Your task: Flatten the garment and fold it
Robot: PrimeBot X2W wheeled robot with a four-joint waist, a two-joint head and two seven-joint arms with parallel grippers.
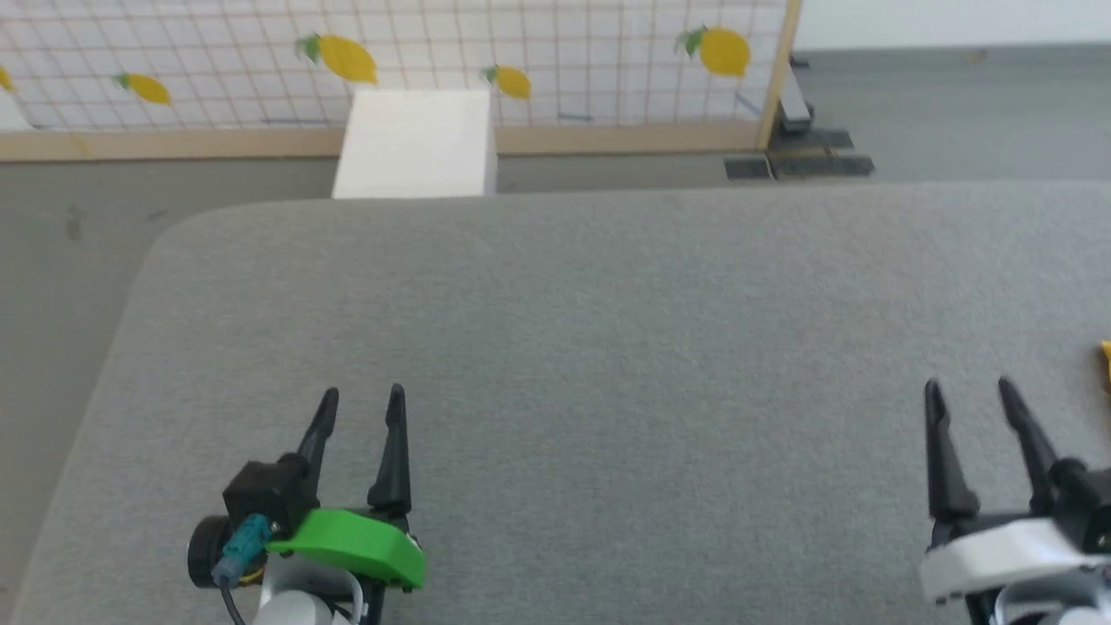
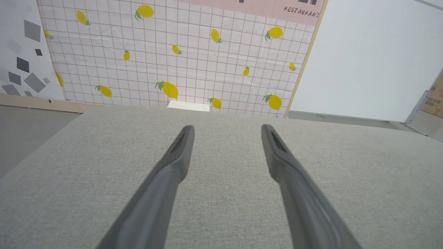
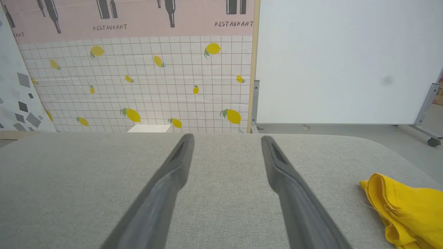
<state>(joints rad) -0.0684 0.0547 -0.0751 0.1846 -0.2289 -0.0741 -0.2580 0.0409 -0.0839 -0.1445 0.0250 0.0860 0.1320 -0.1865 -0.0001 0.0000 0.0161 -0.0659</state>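
Note:
The mustard-yellow garment (image 3: pixel 405 211) lies bunched in folds on the grey padded table, at the lower right of the right wrist view; its print is hidden. A sliver of the garment (image 1: pixel 1106 363) peeks in at the right edge of the head view. My right gripper (image 1: pixel 970 389) hovers open just left of it, nothing between its fingers (image 3: pixel 277 162). Low over the table's left part, my left gripper (image 1: pixel 361 398) is open too and holds nothing, its fingers (image 2: pixel 180 148) spread apart.
The grey table (image 1: pixel 608 330) has a rounded far-left corner (image 1: pixel 178 227) with floor beyond. A white box (image 1: pixel 417 143) stands behind the far edge, before a lemon-patterned partition (image 1: pixel 538 61). A white wall panel (image 3: pixel 346 58) stands to the right.

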